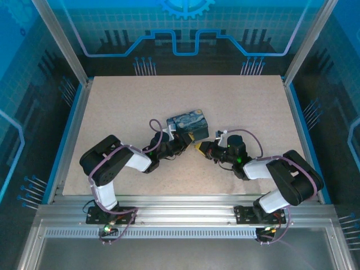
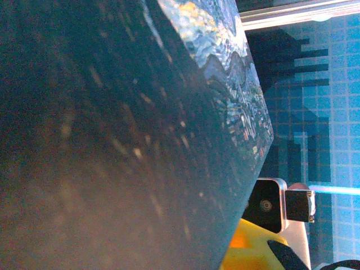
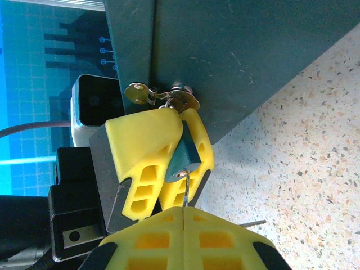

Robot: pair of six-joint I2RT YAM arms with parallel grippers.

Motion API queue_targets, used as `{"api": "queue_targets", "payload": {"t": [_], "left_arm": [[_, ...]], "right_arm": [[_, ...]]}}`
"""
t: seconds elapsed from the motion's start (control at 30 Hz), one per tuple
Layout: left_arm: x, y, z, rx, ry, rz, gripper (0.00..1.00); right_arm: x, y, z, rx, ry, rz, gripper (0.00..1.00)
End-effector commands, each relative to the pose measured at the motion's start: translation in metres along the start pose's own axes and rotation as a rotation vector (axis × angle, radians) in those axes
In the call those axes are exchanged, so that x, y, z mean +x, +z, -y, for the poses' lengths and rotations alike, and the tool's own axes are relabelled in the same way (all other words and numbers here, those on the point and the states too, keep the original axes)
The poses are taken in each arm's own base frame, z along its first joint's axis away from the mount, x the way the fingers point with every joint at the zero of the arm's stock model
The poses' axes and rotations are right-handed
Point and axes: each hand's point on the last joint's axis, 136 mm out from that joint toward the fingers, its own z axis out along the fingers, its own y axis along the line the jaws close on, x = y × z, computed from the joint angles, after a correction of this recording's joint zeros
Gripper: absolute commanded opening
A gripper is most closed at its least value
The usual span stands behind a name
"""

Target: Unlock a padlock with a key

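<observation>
One speckled beige tabletop (image 1: 140, 101) sits inside blue grid-patterned walls (image 1: 236, 25).

Blue-tinted even light; left wrist view dim, blurred (box (image 2: 112, 140) very close); right wrist sharp.

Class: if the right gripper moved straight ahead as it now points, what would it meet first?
Probably the padlock in the left gripper; the right gripper's key seems to touch its keyhole.
</observation>
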Motion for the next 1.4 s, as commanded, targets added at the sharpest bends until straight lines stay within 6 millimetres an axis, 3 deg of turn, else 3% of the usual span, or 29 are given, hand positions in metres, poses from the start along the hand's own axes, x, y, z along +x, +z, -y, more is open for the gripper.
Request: {"api": "queue_targets", "payload": {"t": [0.0,0.43,0.9,1.37], "left_arm": [[0.006,0.0,0.01,0.06,0.001,-0.026,0.0],[0.004,0.001,0.015,0.081,-0.003,-0.018,0.0],[0.004,0.002,0.015,0.093,-0.013,-0.017,0.0],[0.004,0.001,0.015,0.101,-0.022,-0.016,0.0]], "right_arm": [[-0.005,-0.002,-0.013,-0.045,-0.027,0.038,0.0],[-0.002,-0.008,-0.01,-0.044,-0.012,0.051,0.0],[-0.001,-0.002,-0.005,-0.037,0.001,0.046,0.0],[-0.008,-0.006,-0.003,-0.03,0.001,0.096,0.0]]}}
